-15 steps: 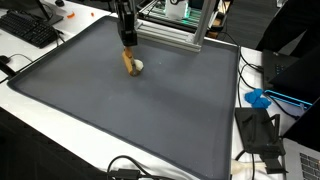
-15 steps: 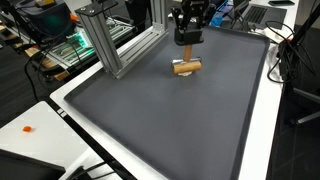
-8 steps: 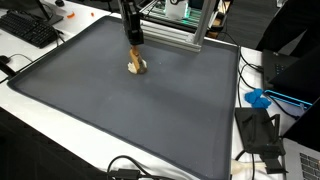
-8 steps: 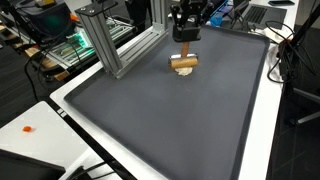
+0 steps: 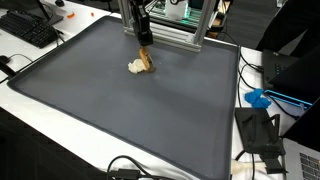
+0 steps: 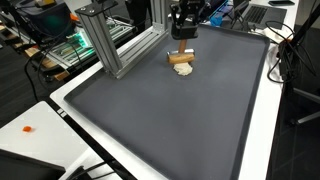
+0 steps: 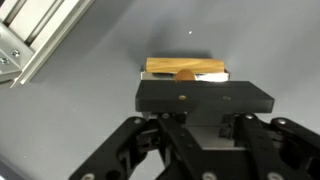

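The black Robotiq gripper (image 5: 146,48) hangs straight down with its tips at the top of the short light-brown wooden roller (image 5: 146,62). Its own black body hides the fingers in the wrist view, but the claw grips the roller (image 7: 186,68). The roller is held beside a small white lump (image 5: 134,68) on the dark grey rubber mat (image 5: 120,120), near the silver aluminium frame (image 5: 175,35).

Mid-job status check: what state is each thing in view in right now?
gripper: partly closed, holding the wooden roller.
wooden roller: held directly under the gripper.
white lump: resting on the mat right beside the wooden roller, free of the gripper.
mat: lying flat.
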